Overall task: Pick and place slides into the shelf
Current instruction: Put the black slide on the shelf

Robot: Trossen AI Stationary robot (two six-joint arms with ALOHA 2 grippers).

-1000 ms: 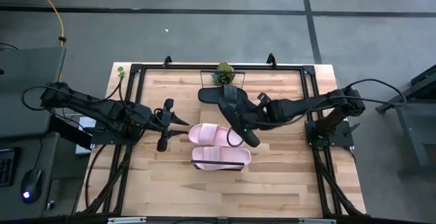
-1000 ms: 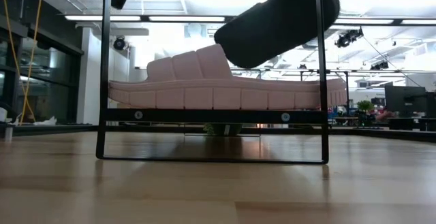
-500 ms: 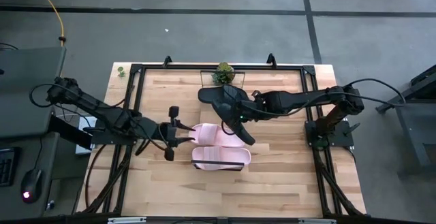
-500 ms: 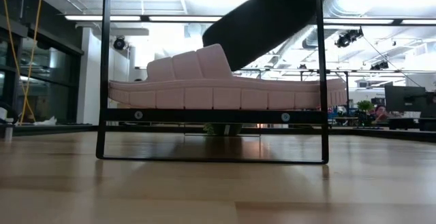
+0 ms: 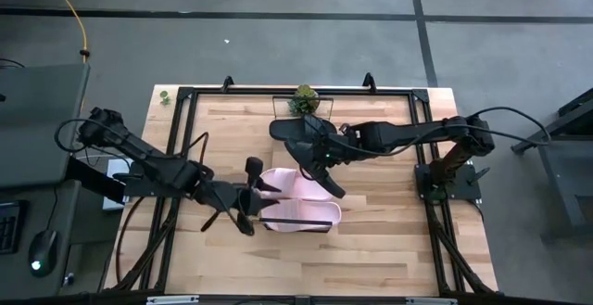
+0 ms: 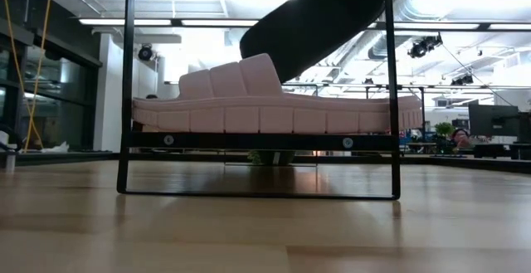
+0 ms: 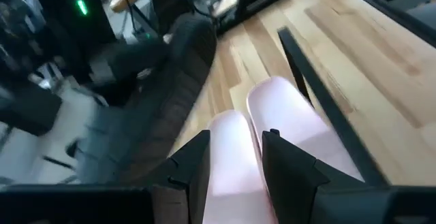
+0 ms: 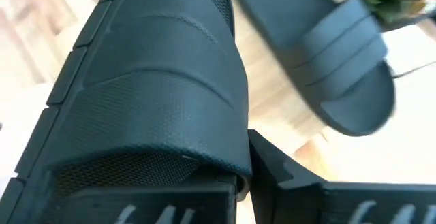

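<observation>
Two pale pink slides (image 5: 295, 183) (image 5: 301, 214) lie side by side, soles down, on the shelf (image 6: 257, 140). The low view shows one pink slide (image 6: 265, 111) resting on the board. My left gripper (image 5: 258, 194) stands open just left of them, with a pink slide's end (image 7: 231, 149) showing between its fingers. I see no touch. My right gripper (image 5: 326, 152) is shut on a black slide (image 5: 322, 166) held above the far pink slide. A second black slide (image 5: 287, 129) lies sole down on the shelf at the far side. My right gripper holds the black slide at its wide strap (image 8: 170, 115), coming from the table's right and slanting down. The strap hides one finger; the other finger (image 8: 289, 173) shows beside it. The slide hangs lifted clear and tilted steeply (image 6: 315, 24), above the pink slide.
A small potted plant (image 5: 304, 99) stands at the table's far edge, beside the lying black slide. Black metal rails (image 5: 185, 157) (image 5: 426, 157) run along the table's sides. The shelf's thin black posts (image 6: 127, 82) (image 6: 390, 82) rise at either end. Bare wood lies near the front edge.
My left gripper has moved toward the table's right and near edges, up to the pink slides, rolling as it went, its fingers still apart. My right gripper has turned a little, and the black slide it holds has tipped steeper above the pink slide.
</observation>
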